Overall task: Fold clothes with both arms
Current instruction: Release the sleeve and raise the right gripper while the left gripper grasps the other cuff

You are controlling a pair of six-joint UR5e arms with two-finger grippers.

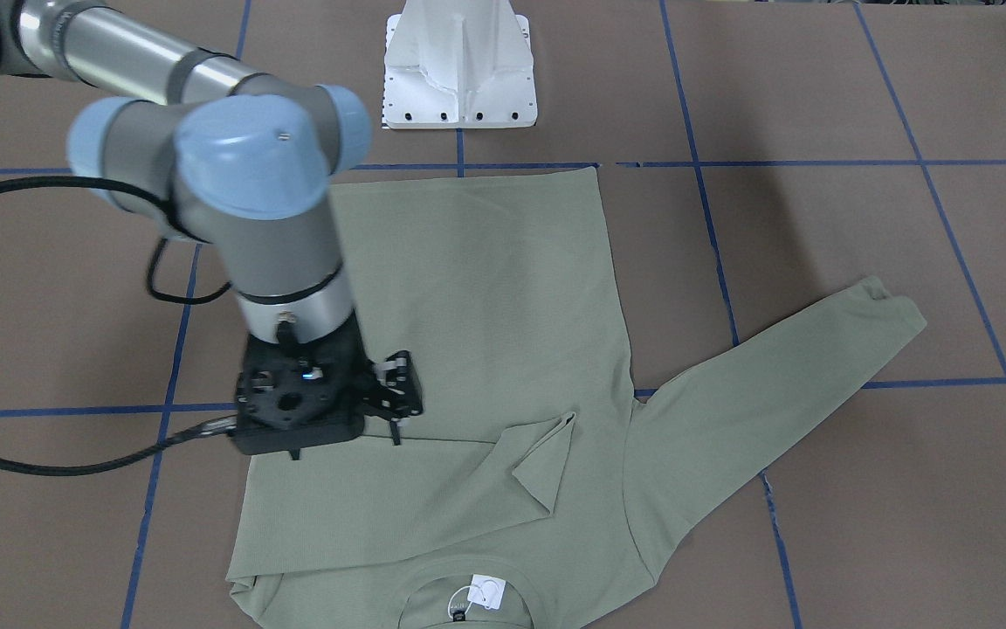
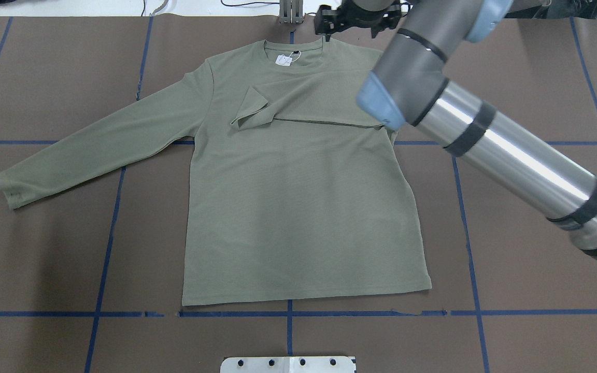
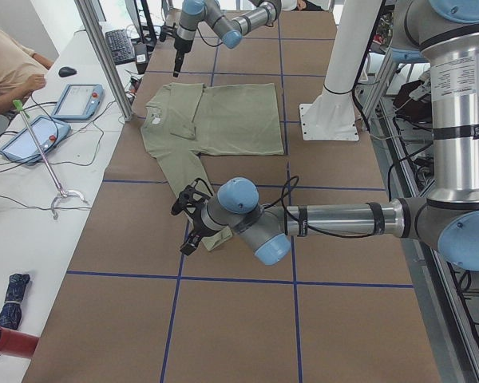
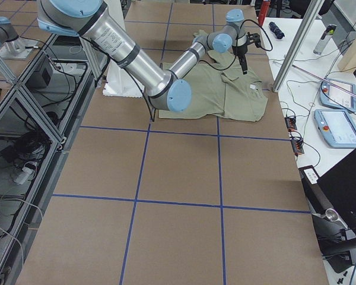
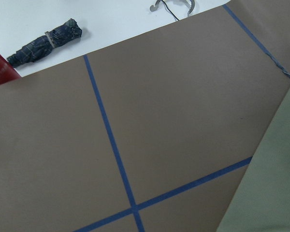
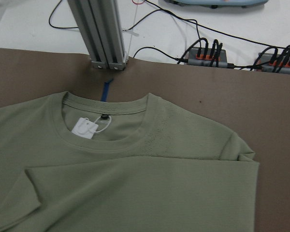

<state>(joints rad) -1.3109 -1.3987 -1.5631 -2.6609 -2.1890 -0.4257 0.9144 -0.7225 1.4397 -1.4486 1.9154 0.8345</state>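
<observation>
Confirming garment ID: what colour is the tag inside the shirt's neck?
White. The neck tag on the shirt shows best in the right wrist-mounted view.

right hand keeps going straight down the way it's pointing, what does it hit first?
Most likely the folded-over sleeve of the shirt, near its right shoulder. The right hand points down over that spot and nothing else shows beneath it. How high it hangs above the cloth is unclear.

light: bright, even, from overhead
shadows: soft, under the right arm (image 1: pixel 206 157)
glare: streaks on its silver tube
focus: mostly sharp
</observation>
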